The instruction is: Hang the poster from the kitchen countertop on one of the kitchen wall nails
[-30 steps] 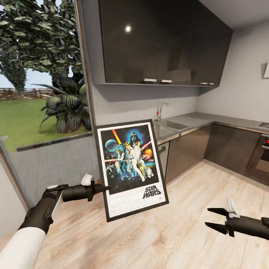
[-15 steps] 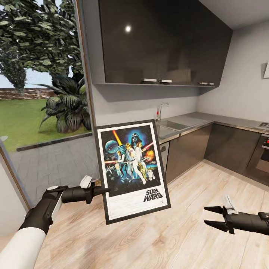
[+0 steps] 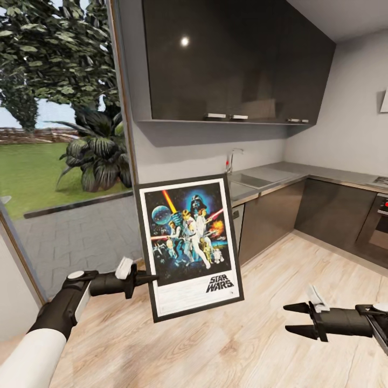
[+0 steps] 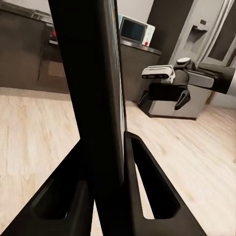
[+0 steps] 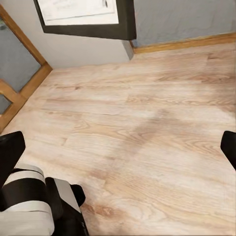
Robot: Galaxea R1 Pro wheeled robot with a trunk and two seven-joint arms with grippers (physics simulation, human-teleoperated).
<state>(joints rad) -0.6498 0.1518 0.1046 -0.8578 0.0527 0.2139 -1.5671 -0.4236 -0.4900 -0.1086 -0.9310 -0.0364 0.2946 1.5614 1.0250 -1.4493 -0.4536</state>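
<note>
1. We have the poster (image 3: 188, 248) off the kitchen countertop (image 3: 280, 175), in the air above the floor; carrying is the step in hand.
2. Our left gripper (image 3: 152, 278) clamps its left frame edge; the right gripper (image 3: 293, 319) stands spread, empty.
3. Next we need a wall nail; we can make none out.
4. The poster's long axis runs near-upright, slightly tilted, print facing us.
</note>
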